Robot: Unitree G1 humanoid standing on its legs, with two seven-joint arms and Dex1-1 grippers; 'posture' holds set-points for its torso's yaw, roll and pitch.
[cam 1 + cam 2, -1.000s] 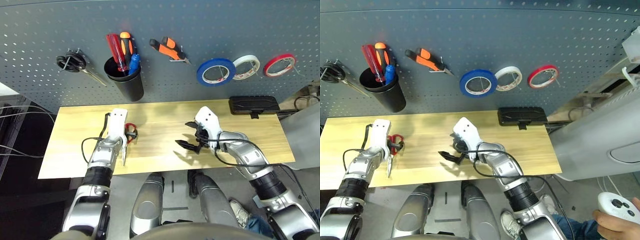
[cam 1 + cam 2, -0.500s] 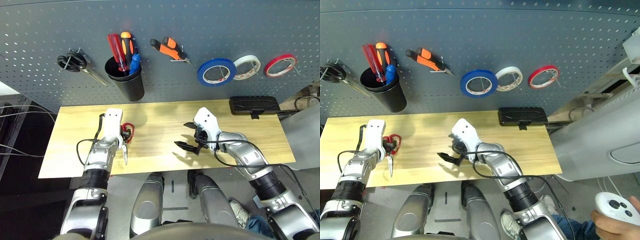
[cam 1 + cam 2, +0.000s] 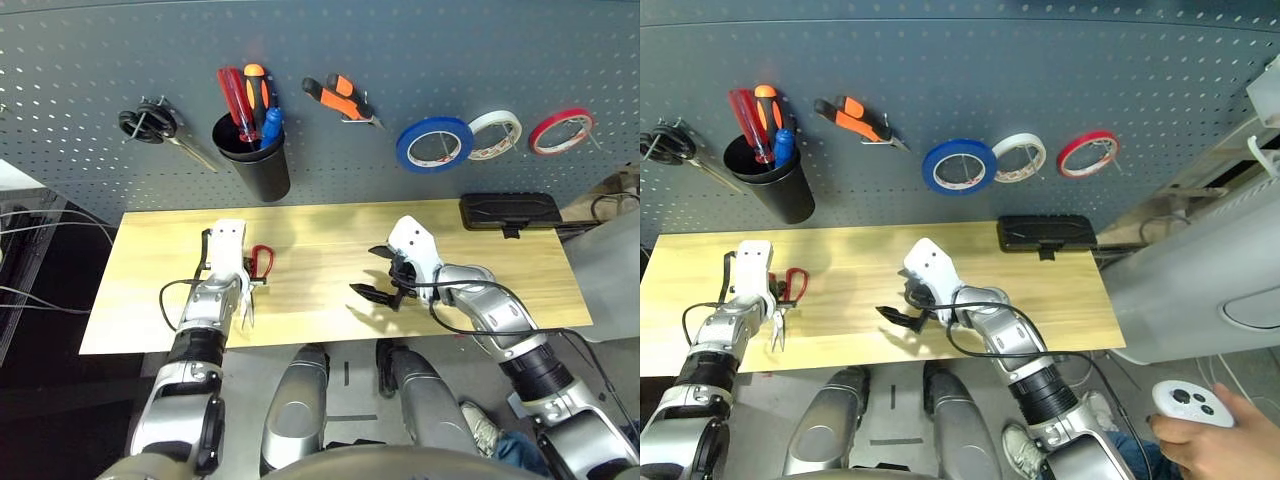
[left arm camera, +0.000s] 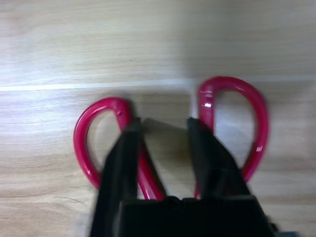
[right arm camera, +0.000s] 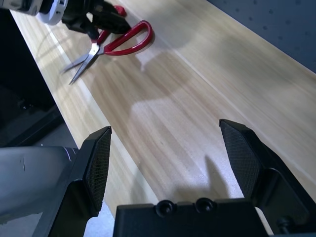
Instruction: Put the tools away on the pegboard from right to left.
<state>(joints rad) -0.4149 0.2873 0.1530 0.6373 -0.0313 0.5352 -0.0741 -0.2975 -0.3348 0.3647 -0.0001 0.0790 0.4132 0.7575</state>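
Low, left end effector (image 4: 163, 131) astride red-handled scissors (image 4: 168, 143)

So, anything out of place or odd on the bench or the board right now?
Only the red-handled scissors are out of place: they lie flat on the wooden table, under the left gripper, whose fingers sit between the handle loops. The other tools hang on the pegboard. Nothing looks spilled or damaged.
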